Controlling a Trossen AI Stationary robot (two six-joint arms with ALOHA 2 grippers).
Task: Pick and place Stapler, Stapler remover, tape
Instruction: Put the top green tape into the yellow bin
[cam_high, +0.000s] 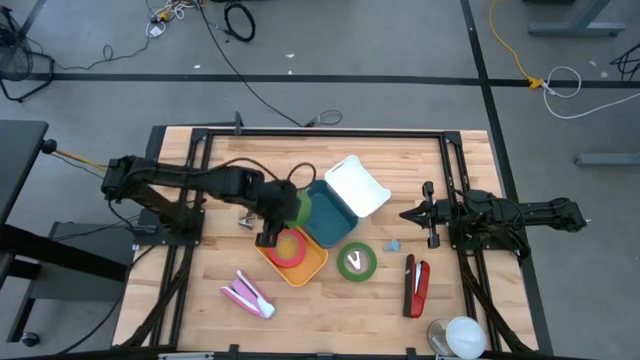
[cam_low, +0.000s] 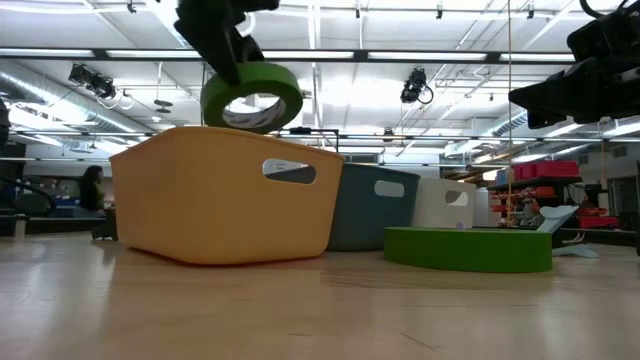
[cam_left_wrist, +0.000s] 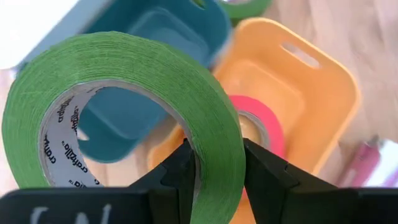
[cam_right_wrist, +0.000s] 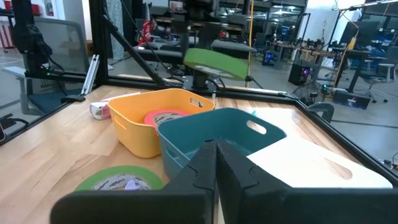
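A green tape roll (cam_left_wrist: 124, 118) is held clamped on its rim by the left gripper (cam_left_wrist: 214, 165) directly above the orange bin (cam_high: 305, 268), while the right gripper (cam_high: 410, 214) is kept closed, well apart.

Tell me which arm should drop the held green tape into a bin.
Left. Its end effector already grips the green tape above the yellow bin and teal bin. The right end effector waits shut, beyond the white bin.

Green tape roll (cam_left_wrist: 130, 93) pinched by its rim in the left gripper (cam_left_wrist: 214, 165), held roughly flat at a tilt; red stapler (cam_high: 415, 285) lies flat near the right gripper (cam_high: 410, 214)
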